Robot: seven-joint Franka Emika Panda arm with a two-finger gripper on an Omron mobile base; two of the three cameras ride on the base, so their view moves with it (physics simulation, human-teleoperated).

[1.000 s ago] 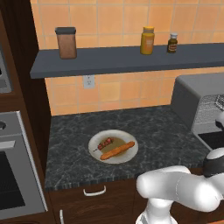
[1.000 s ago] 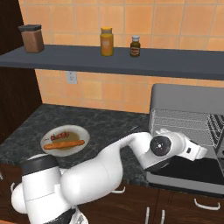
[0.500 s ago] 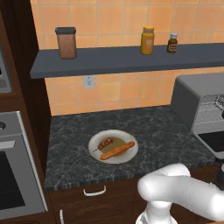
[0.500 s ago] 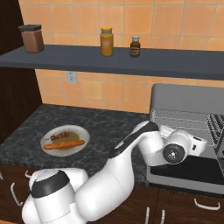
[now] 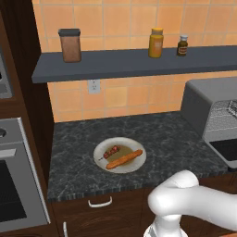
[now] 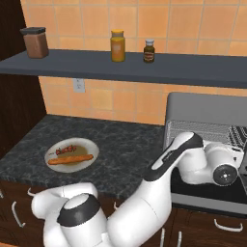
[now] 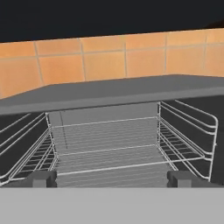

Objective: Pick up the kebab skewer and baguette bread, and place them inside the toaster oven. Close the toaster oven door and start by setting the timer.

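Observation:
On a white plate at the counter's front left lie the kebab skewer and, nearer the edge, the baguette bread. The toaster oven stands at the right. Its door is folded down open. My arm's wrist hangs just in front of the opening, above the door. In the hand view my gripper is open with nothing between its fingertips, and it faces the oven's bare wire rack.
A wall shelf carries a brown canister, a yellow jar and a small dark bottle. A built-in oven flanks the dark counter on the left. Drawer handles sit below the counter edge.
My arm has swung further right in front of the toaster oven, leaving the left base view's right edge. The gripper stays open. Plate, skewer and baguette have not moved.

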